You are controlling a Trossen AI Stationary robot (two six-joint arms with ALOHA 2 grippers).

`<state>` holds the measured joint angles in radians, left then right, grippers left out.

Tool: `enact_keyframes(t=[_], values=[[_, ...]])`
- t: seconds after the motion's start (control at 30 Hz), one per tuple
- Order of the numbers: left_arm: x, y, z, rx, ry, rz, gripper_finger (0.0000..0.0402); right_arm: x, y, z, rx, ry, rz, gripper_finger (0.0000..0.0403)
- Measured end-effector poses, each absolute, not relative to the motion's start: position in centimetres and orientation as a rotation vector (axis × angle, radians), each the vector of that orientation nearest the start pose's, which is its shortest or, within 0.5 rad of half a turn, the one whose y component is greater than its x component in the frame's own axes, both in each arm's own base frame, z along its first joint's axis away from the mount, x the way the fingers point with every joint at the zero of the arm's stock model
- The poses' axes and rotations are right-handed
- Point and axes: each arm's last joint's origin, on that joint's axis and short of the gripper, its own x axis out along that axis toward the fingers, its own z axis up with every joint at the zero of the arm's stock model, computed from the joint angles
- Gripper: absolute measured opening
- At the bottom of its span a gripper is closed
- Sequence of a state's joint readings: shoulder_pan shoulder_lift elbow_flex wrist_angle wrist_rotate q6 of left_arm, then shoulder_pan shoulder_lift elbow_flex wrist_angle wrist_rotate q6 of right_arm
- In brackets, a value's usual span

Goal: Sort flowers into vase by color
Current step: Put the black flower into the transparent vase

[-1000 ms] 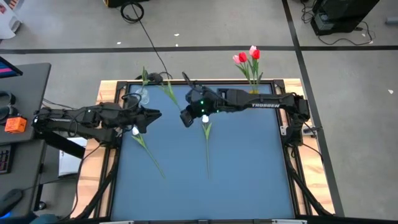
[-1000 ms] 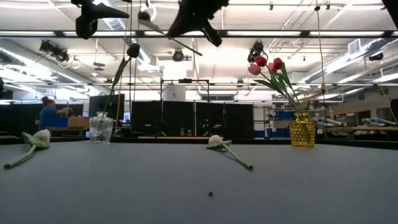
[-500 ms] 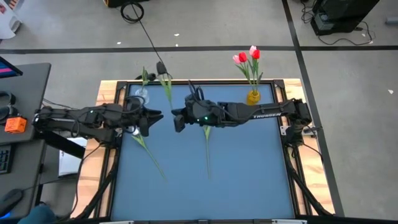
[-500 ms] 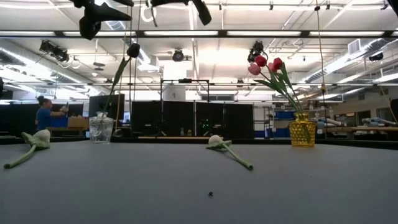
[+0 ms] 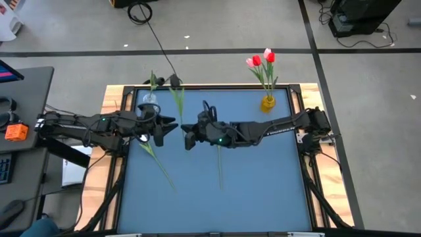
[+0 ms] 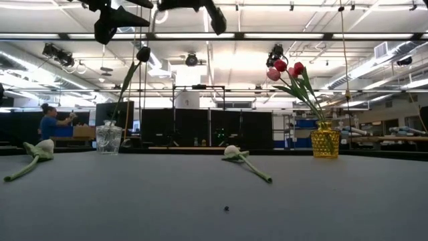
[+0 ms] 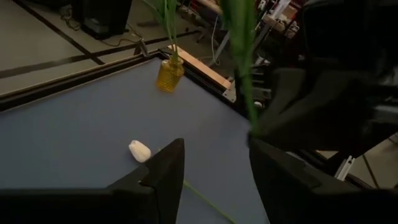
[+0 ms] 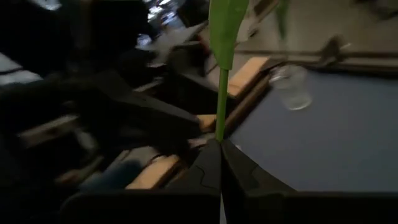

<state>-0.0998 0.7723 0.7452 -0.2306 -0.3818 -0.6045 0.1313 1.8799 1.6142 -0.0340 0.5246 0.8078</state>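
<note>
My right gripper is over the table's middle left, shut on a green-stemmed flower. The flower's dark head points to the far edge. My left gripper faces it from the left, open, and holds nothing. The held stem stands just beyond its fingers. A clear vase at the far left holds one dark-headed flower. A yellow vase at the far right holds red and pink tulips. Two white tulips lie flat on the blue table. My right gripper pinches the flower's stem near its lower end between its two fingertips. The fingers come about level from the table's right and lie across the stem. The flower is lifted clear of the table, and its stem and leaf rise above the fingers.
The blue table top has a wooden frame around it. A desk with gear stands off the table's left side. In the low view a person shows far back in the room.
My right gripper has carried the flower toward the table's left and near edges, closing on my left gripper, and has turned. The flower's stem has swung to point more straight at the far edge. My left gripper has edged toward the right gripper.
</note>
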Motion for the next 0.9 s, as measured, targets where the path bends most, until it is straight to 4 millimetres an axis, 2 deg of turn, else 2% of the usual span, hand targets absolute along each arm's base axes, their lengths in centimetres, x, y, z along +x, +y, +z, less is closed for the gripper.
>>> enact_keyframes(t=[0.13, 0.37, 0.6, 0.73, 0.9], values=[[16.9, -0.6, 31.7, -0.508, 0.159, 0.343, 0.0188, 43.1, 5.1, 30.2, 0.663, 0.079, -0.635, 0.0003], [17.5, -0.4, 32.3, -0.491, 0.095, 0.338, 0.0188, 42.4, 6.1, 28.2, 0.700, 0.026, -0.555, 0.0004], [19.4, -0.6, 31.8, -0.414, 0.106, 0.284, 0.0188, 41.3, 7.9, 29.6, 0.566, 0.021, -0.539, 0.0004], [20.4, -1.1, 32.2, -0.374, 0.071, 0.149, 0.0188, 40.9, 8.4, 29.7, 0.539, 0.030, -0.568, 0.0004], [21.6, -1.5, 31.9, -0.309, 0.074, 0.039, 0.0188, 40.6, 8.9, 29.5, 0.474, 0.114, -0.517, 0.0004]])
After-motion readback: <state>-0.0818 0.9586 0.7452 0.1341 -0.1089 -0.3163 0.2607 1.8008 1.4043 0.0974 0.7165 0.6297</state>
